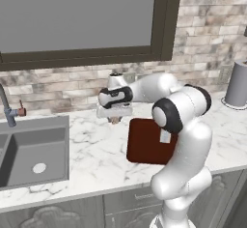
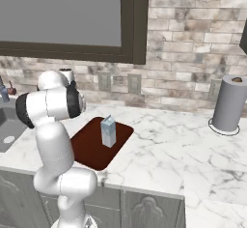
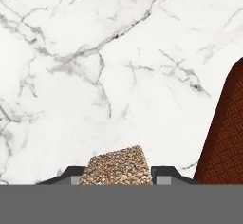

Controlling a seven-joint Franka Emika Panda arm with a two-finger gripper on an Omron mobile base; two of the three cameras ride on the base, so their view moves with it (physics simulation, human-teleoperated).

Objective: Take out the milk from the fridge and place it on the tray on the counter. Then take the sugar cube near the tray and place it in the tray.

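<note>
The gripper (image 1: 115, 119) points straight down at the counter (image 1: 91, 149), its fingers (image 3: 71, 173) drawn in tight against both sides of the sugar cube (image 3: 118, 167), so the cube is pinched between them and lifted off the counter. Just to the right of the fingers lies the tray (image 3: 227, 137), where the milk (image 2: 108, 131) already stands upright, leaving only the cube to carry over
</note>
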